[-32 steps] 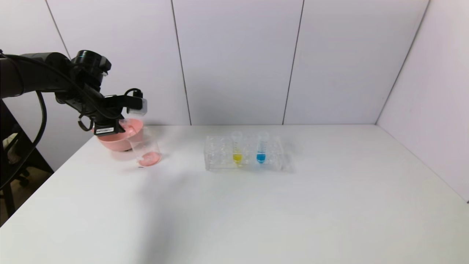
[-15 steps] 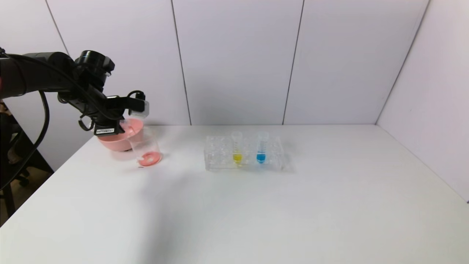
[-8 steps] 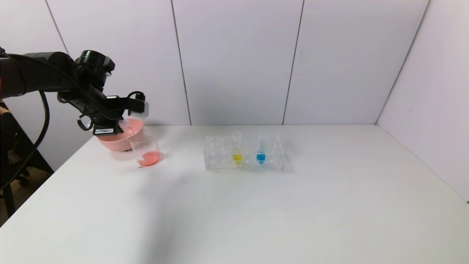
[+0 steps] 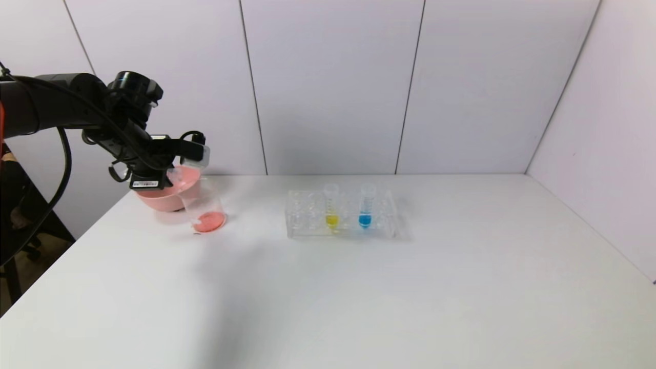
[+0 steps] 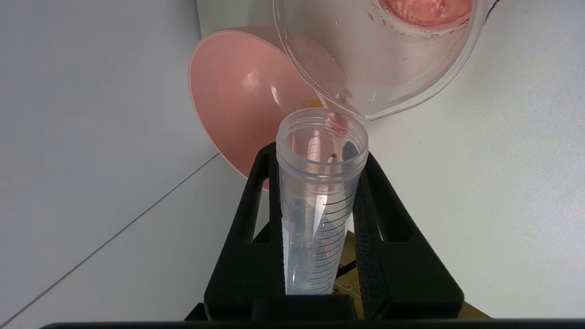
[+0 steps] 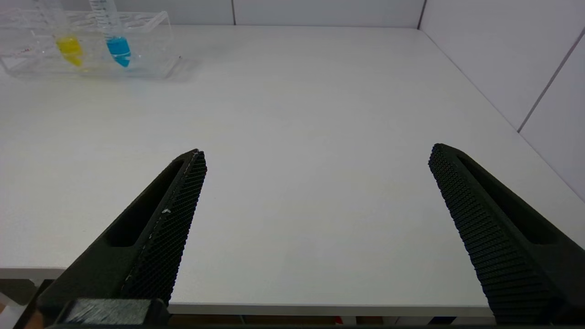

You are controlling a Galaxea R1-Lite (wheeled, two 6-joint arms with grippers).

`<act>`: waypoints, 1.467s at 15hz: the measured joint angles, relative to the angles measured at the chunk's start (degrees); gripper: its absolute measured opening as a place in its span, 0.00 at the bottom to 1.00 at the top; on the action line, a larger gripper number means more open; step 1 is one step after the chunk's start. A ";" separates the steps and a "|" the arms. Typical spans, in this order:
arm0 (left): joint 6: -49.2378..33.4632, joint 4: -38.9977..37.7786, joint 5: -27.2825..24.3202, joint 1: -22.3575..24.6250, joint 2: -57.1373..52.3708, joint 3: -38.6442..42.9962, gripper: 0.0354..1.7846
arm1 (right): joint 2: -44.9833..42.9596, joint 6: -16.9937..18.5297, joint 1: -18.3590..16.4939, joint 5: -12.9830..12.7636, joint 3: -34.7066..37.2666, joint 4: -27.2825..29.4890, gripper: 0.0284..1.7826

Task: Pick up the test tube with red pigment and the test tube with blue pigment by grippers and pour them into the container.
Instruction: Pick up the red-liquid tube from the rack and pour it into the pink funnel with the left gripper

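The left claw (image 5: 320,201) is holding still, clamped on the emptied red test tube (image 5: 317,205) over the beaker (image 4: 205,207); the blue test tube (image 4: 365,207) remains racked.

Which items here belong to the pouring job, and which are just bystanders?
Job:
- red test tube, tipped, nearly empty, in the left hand
- container holding red liquid
- blue test tube, in the rack
- right hand, open

Bystanders:
- yellow tube
- rack
- pink bowl
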 joint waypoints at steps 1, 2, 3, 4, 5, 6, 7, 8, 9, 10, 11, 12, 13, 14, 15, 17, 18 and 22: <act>0.33 0.00 0.11 0.00 0.00 0.00 0.24 | 0.00 0.00 0.00 0.00 0.00 0.02 1.00; 0.59 0.01 0.13 0.00 0.00 0.00 0.24 | 0.00 0.00 0.00 0.00 0.00 0.02 1.00; 0.69 0.00 0.17 -0.02 0.00 0.00 0.24 | 0.00 0.00 0.00 0.00 0.00 0.00 1.00; 0.83 0.01 0.22 -0.05 0.00 0.00 0.24 | 0.00 0.00 0.00 0.00 0.00 0.02 1.00; 1.00 0.00 0.28 -0.05 0.00 0.00 0.24 | 0.00 0.00 0.00 0.00 0.00 0.00 1.00; 1.02 -0.05 0.33 -0.05 0.00 0.00 0.24 | 0.00 0.00 0.00 0.00 0.00 0.02 1.00; 1.00 -0.35 0.17 -0.05 0.00 0.00 0.24 | 0.00 0.00 0.00 0.00 0.00 0.00 1.00; 0.45 -0.93 -0.20 -0.05 -0.11 0.00 0.24 | 0.00 0.00 0.00 0.00 0.00 0.00 1.00; -0.20 -1.40 -0.30 -0.05 -0.30 0.00 0.24 | 0.00 0.00 0.00 0.00 0.00 0.00 1.00; -1.62 -1.58 -0.52 -0.05 -0.55 0.00 0.24 | 0.00 0.00 0.00 0.00 0.00 0.00 1.00; -4.35 -1.56 -1.35 0.02 -0.78 0.00 0.24 | 0.00 0.00 -0.02 0.00 0.00 0.02 1.00; -7.38 -1.60 -3.17 0.17 -1.13 0.02 0.24 | 0.00 0.00 0.00 0.00 0.00 0.02 1.00; -10.74 -2.15 -5.69 0.39 -1.63 0.02 0.24 | 0.00 0.00 0.00 0.00 0.00 0.02 1.00; -13.84 -3.72 -8.07 0.66 -2.34 0.02 0.24 | 0.00 0.00 -0.02 0.00 0.00 0.02 1.00; -16.35 -5.67 -9.01 0.83 -3.04 0.02 0.24 | 0.00 0.00 -0.02 0.00 0.00 0.00 1.00; -22.54 -9.58 -9.17 0.85 -4.61 0.02 0.24 | 0.00 0.00 0.00 0.00 0.00 0.00 1.00; -25.93 -11.57 -9.22 0.77 -5.41 0.02 0.24 | 0.00 0.00 0.02 0.00 0.00 0.02 1.00; -38.17 -17.36 -9.25 1.05 -7.67 0.02 0.24 | 0.00 0.00 -0.02 0.00 0.00 0.00 1.00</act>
